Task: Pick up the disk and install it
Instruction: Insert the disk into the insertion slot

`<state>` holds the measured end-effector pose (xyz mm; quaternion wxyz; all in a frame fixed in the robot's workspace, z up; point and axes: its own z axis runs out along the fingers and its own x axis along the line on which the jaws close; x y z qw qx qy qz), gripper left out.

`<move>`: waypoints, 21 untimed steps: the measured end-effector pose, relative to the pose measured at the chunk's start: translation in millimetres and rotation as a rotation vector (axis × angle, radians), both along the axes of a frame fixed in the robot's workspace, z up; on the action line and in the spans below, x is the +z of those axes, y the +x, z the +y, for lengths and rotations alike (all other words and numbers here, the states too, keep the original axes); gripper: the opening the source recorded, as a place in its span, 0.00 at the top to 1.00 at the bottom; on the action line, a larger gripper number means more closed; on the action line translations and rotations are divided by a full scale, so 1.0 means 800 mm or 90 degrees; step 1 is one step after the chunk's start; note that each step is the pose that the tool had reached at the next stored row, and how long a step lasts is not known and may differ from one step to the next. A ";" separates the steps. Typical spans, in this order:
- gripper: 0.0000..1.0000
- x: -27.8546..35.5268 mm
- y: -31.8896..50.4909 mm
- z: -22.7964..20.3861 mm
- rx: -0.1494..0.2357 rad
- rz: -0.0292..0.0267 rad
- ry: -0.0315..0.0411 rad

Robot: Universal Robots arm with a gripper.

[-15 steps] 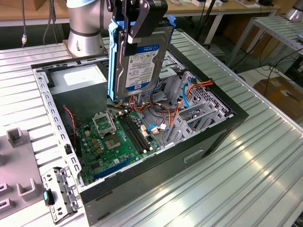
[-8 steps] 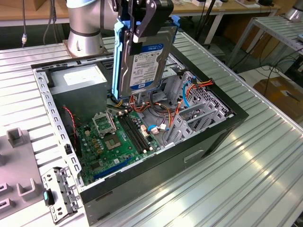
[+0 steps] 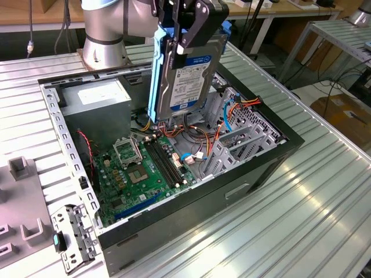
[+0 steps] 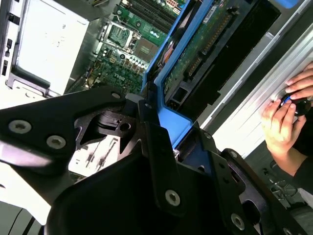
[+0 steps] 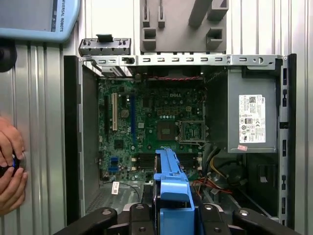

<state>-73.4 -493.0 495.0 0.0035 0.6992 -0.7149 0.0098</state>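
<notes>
Ribbed metal surface (image 3: 324, 191) carried an open computer case (image 3: 191, 220), its green motherboard (image 3: 139, 174) exposed. Above the case's far half hung the disk (image 3: 185, 81), upright in its blue carrier rail (image 3: 155, 75). The black hand (image 3: 184, 41) was clamped on the disk's top edge. A person's hand (image 5: 10, 171) rested on the surface beside the case.

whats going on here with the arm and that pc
The gripper is shut on the disk, holding it on edge above the open computer case. The disk is not yet seated in the case. A person's hand rests on a small dark device on the table beside the case.
</notes>
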 end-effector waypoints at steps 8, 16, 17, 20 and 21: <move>0.63 -0.0018 0.005 -0.0235 0.000 0.0002 -0.0004; 0.63 -0.0050 0.056 -0.0293 0.000 0.0030 -0.0004; 0.63 -0.0053 0.062 -0.0295 0.000 0.0032 -0.0004; 0.63 -0.0061 0.080 -0.0301 0.000 0.0038 -0.0006; 0.63 -0.0066 0.086 -0.0307 0.000 0.0039 -0.0005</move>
